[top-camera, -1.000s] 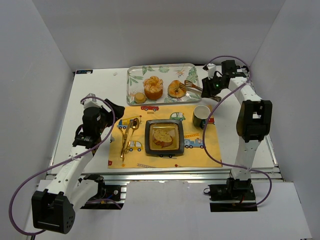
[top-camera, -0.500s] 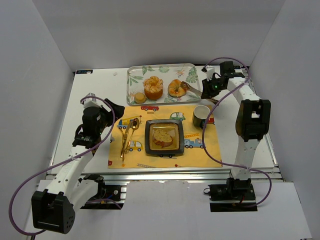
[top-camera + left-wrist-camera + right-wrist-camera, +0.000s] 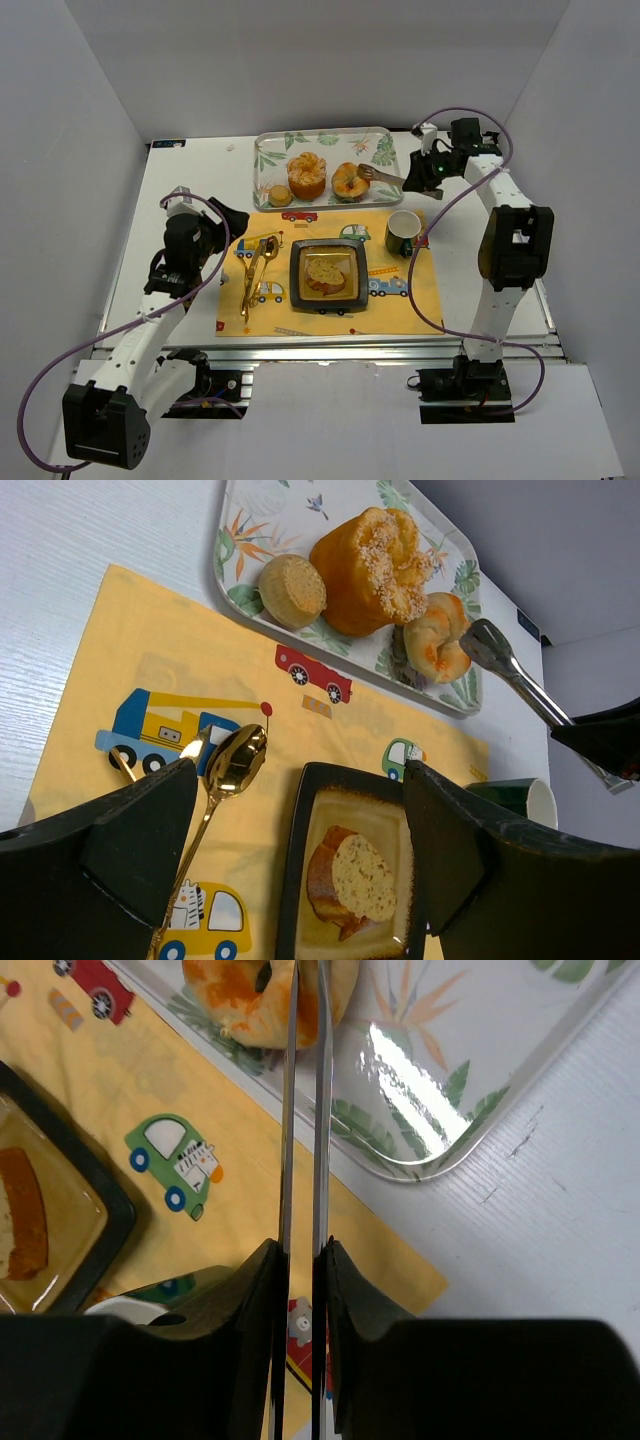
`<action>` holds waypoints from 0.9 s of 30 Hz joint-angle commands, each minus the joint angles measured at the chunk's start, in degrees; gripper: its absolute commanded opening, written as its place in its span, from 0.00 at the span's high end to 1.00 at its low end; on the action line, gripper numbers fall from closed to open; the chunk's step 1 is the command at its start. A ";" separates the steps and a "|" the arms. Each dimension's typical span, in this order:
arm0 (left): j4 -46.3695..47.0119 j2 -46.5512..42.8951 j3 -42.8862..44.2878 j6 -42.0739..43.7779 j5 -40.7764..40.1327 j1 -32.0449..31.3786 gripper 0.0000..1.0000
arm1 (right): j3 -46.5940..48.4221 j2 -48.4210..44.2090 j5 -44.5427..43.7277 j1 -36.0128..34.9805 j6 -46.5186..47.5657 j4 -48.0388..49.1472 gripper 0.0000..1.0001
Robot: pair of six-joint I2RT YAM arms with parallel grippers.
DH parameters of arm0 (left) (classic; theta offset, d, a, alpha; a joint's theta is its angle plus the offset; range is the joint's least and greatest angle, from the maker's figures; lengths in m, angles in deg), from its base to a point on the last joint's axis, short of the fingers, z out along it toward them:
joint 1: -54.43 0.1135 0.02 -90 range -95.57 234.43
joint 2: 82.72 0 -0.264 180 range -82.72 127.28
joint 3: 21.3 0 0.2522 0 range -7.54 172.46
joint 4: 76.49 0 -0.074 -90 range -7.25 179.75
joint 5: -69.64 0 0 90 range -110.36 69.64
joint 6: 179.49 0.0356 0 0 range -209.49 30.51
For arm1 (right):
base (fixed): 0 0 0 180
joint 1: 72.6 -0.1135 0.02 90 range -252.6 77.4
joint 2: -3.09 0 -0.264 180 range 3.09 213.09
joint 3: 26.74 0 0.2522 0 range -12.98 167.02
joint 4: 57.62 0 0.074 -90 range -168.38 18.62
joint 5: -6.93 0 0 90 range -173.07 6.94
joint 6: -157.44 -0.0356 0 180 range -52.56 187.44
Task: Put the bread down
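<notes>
My right gripper (image 3: pixel 436 176) is shut on metal tongs (image 3: pixel 385 178), also in the right wrist view (image 3: pixel 303 1110). The tongs' tips touch a round glazed bread (image 3: pixel 350 180) on the leaf-patterned tray (image 3: pixel 270 148); that bread tops the right wrist view (image 3: pixel 240 1000). A big sesame bun (image 3: pixel 307 175) and a small round cake (image 3: pixel 280 195) lie on the same tray. A bread slice (image 3: pixel 326 273) lies on the dark square plate (image 3: pixel 297 277), also in the left wrist view (image 3: pixel 350 875). My left gripper (image 3: pixel 300 850) is open and empty, left of the mat (image 3: pixel 225 235).
A yellow car-print placemat (image 3: pixel 395 305) holds the plate, a gold spoon and fork (image 3: pixel 255 270) at its left and a green mug (image 3: pixel 403 232) at its right. White walls enclose the table on three sides.
My right gripper has squeezed the tongs shut and risen a little, their tips still at the glazed bread. The left arm has not moved.
</notes>
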 commanded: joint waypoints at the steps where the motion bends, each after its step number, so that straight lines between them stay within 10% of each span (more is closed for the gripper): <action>1: -0.37 -1.82 1.69 -0.21 0.18 0.29 0.08 | -1.43 -6.18 5.47 0.37 -0.87 3.84 1.00; 16: -0.63 -2.87 1.34 -0.39 -0.17 0.29 0.08 | -17.16 -26.99 17.95 -1.47 16.76 -5.99 1.00; 27: 0.42 -2.35 0.64 -0.83 0.62 0.29 0.08 | -39.57 -42.91 9.53 -7.00 25.93 -6.71 1.00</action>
